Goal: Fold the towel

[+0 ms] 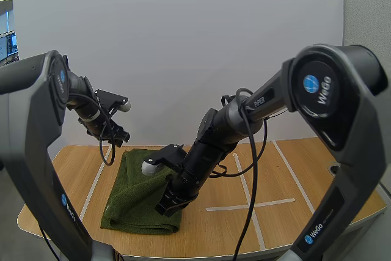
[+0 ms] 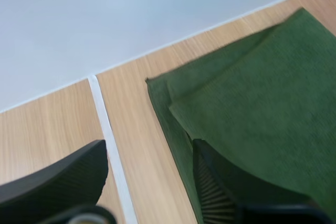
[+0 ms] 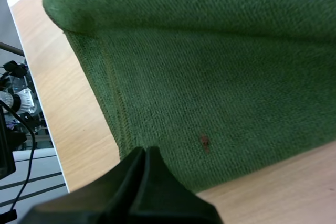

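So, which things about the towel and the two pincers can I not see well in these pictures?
1. High view: the right pincer covers part of the right edge of the towel.
2. Left wrist view: the open left pincer covers some towel; the rest is cut off by the picture's edge.
3. Right wrist view: a small dark spot on the towel is too small to identify.

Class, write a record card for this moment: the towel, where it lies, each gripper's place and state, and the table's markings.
Towel: green towel, folded over, layers showing at its far left corner
Place: left part of the wooden table
Left gripper: left gripper open, raised above the towel's far left corner
Right gripper: right gripper shut, fingers together, low at the towel's near right edge
Markings: white tape lines across the tabletop
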You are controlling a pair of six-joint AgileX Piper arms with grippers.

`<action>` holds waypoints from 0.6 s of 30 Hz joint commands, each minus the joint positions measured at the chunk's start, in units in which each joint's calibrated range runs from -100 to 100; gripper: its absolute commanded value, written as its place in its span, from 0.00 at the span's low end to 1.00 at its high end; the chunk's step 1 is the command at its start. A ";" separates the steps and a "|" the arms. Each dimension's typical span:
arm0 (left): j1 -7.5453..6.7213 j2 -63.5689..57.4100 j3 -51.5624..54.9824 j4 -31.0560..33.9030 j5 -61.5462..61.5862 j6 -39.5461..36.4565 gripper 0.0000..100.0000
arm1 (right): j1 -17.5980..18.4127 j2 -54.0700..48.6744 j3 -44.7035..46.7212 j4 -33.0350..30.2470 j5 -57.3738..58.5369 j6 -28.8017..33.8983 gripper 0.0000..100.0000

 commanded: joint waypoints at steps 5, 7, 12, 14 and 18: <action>0.03 3.08 -4.30 -2.50 -1.17 -1.01 0.77 | 0.07 6.66 0.24 4.06 -2.38 -2.95 0.00; 0.03 3.92 -4.30 -2.50 -1.17 0.61 0.76 | 0.07 7.32 0.24 4.55 -2.92 -3.29 0.00; 0.03 8.41 -4.40 -2.50 -0.96 1.37 0.76 | 0.07 8.29 0.24 5.42 -4.69 -3.72 0.00; 0.03 10.61 -4.40 -2.50 -0.96 1.37 0.76 | 0.07 8.29 0.24 5.42 -4.88 -3.91 0.00; 0.03 13.37 -4.40 -3.10 0.09 1.82 0.76 | 0.07 8.29 0.24 5.42 -4.88 -3.91 0.00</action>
